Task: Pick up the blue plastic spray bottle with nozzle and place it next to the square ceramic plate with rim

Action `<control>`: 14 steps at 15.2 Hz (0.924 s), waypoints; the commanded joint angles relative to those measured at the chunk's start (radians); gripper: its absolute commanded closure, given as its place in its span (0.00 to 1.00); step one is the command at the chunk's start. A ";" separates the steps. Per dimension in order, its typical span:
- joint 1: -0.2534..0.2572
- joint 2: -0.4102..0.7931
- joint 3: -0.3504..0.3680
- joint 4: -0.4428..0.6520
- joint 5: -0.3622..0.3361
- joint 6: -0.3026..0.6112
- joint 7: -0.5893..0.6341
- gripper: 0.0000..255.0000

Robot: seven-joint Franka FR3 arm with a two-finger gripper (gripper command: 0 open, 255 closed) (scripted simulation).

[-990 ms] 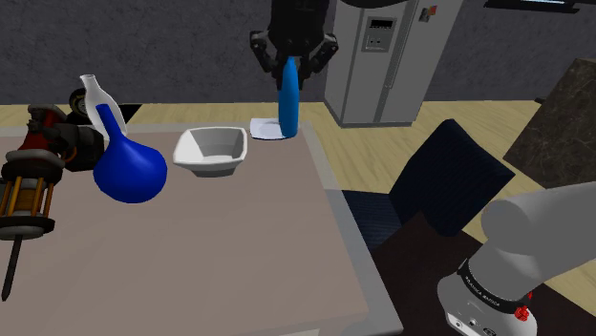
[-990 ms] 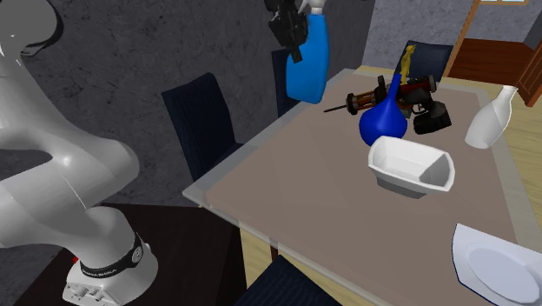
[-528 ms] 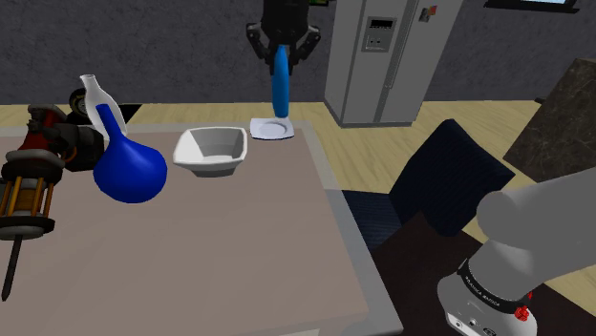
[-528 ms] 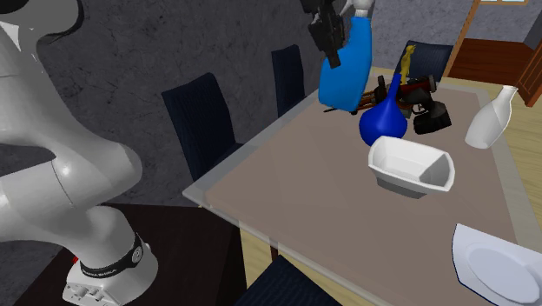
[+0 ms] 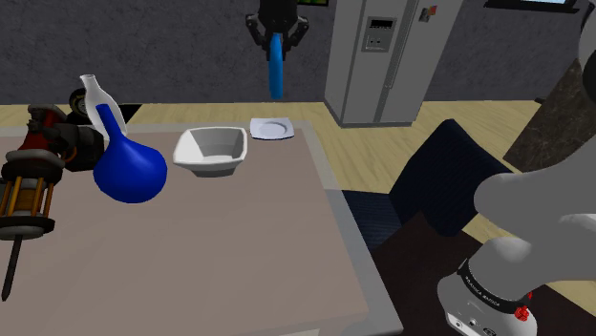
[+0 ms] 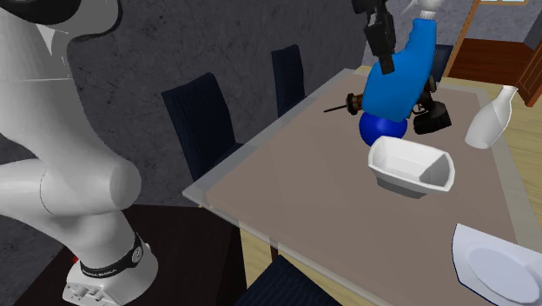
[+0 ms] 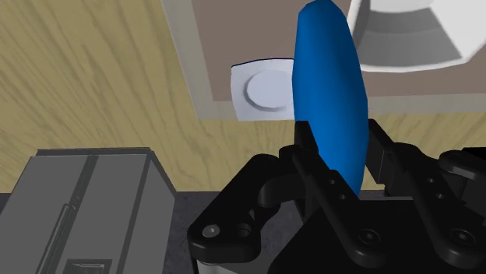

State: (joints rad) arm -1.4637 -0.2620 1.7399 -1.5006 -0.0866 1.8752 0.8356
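Black end effector is pinching the flat blue spray bottle near its top, holding it airborne over the table, well short of the white square rimmed plate at the desk corner — prob. light, stiff, slick.

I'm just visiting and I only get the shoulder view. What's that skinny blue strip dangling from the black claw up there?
Observer: A blue spray bottle. The second exterior view shows its broad side, tilted, with a pale nozzle on top.
Operator: Is the claw actually holding it?
Observer: Yes. In the wrist view the gripper has its black fingers pressed on both flat sides.
Operator: Where is it aimed?
Observer: Looking along the gripper, the bottle's far end covers one edge of the white square plate on the table corner.
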 commanded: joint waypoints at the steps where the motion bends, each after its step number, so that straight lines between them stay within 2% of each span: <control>1: -0.183 -0.075 0.096 0.073 0.097 -0.004 -0.079 1.00; 6: -0.549 -0.251 0.252 0.312 0.291 -0.057 -0.221 1.00; 10: -0.832 -0.402 0.357 0.597 0.421 -0.152 -0.281 1.00; 14: -0.762 -0.375 0.338 0.468 0.398 -0.070 -0.279 1.00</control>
State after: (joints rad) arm -2.2420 -0.6436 2.0824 -0.9984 0.3161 1.7822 0.5574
